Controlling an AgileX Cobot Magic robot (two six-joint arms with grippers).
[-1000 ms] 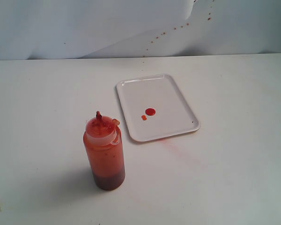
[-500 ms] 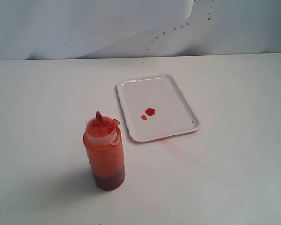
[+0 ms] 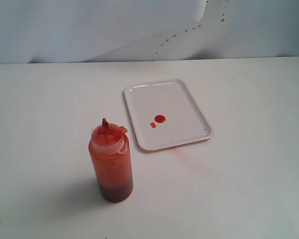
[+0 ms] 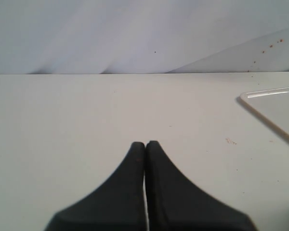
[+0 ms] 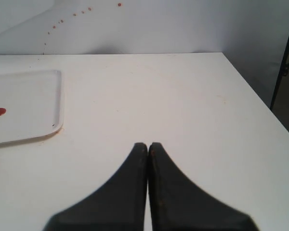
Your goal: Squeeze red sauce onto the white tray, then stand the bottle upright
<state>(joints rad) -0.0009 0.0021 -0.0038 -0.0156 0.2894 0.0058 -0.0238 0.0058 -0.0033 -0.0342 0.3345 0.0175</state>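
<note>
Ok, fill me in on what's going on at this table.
Nothing is being handled right now. The bottle stands upright on the table, beside the white tray but apart from it. Two drops of red sauce lie on the tray. The left gripper and right gripper are both shut and empty, over bare table.

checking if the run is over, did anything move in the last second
Nothing visibly changed. The bottle stands upright on the table beside the white tray, apart from it, and the two red drops lie on the tray as before.
</note>
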